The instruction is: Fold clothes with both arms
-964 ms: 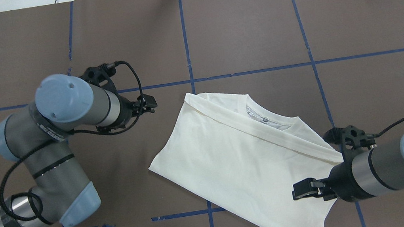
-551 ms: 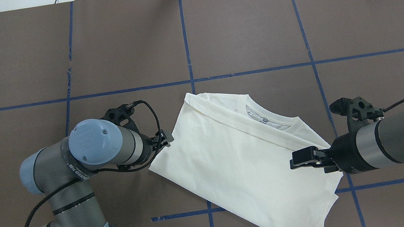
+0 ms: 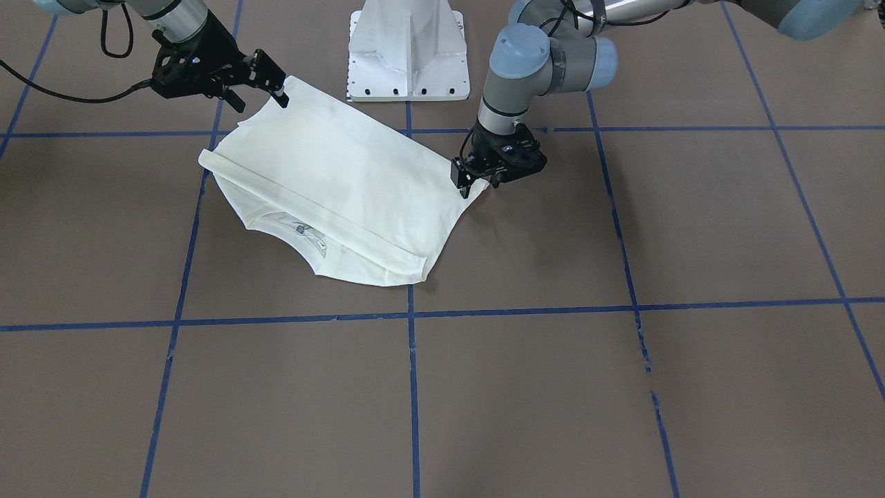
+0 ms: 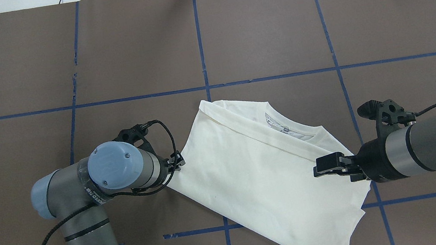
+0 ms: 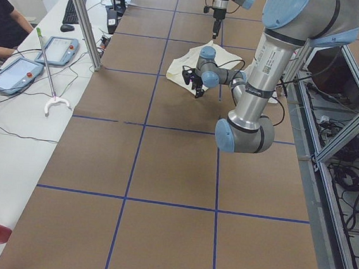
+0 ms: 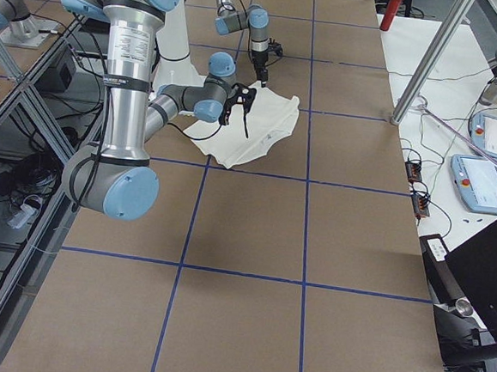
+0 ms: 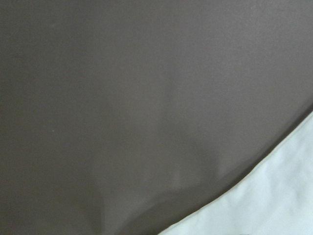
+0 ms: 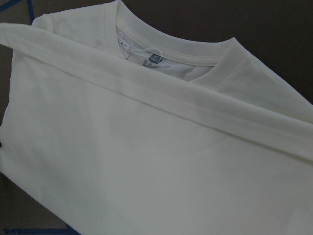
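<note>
Table (image 4: 124, 45) is a big brown mat with blue tape lines, filling pretty much the whole overhead view. Left arm (image 4: 83, 203) comes in from the lower left corner of that view, and right arm (image 4: 429, 147) comes in from the right edge, low down. Cream T-shirt (image 4: 263, 167) lies flat, low and centre, turned on a diagonal with the plain side up. The bottom hem is folded up across it as a long band, and the collar opens toward the upper right. Left gripper (image 3: 473, 185) is right down at the shirt's left corner, but honestly I can't tell if it's pinching cloth or how wide it is. Right gripper (image 4: 320, 167) hovers over the shirt's right side, jaws spread wide, nothing in them. Tiny neck label (image 4: 283, 128) sits inside the collar.
</note>
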